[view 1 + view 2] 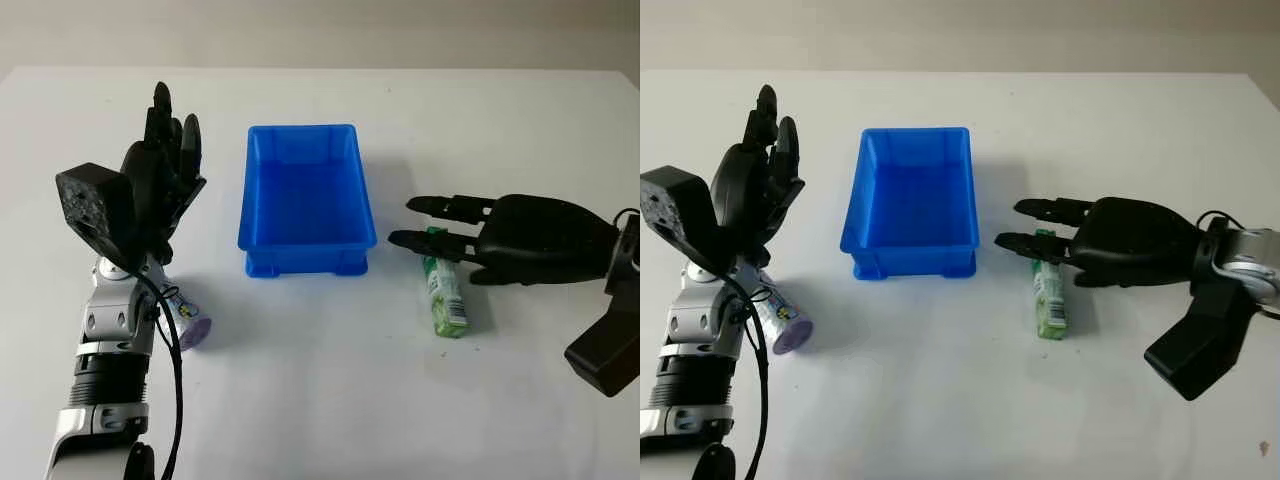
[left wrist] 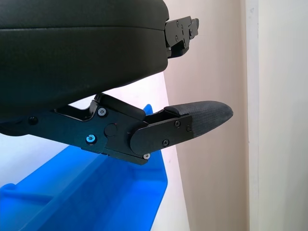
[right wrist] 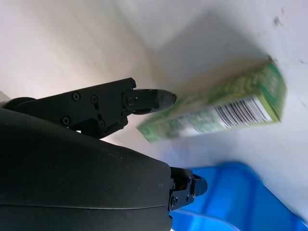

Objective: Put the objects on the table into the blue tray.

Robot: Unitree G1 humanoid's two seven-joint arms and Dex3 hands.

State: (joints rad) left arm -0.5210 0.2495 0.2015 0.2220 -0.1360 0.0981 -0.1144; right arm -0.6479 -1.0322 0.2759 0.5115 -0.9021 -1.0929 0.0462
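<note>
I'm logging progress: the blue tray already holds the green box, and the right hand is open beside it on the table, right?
Not quite. The blue tray holds nothing; the green box lies on the table beside it, with the open right hand over its near-tray end. The left eye view shows it.

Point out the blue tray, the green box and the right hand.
blue tray [image 1: 257, 238]: left eye view, near rim.
green box [image 1: 446, 300]: left eye view, middle of its top face.
right hand [image 1: 535, 238]: left eye view, black shell over the box's far end.
</note>
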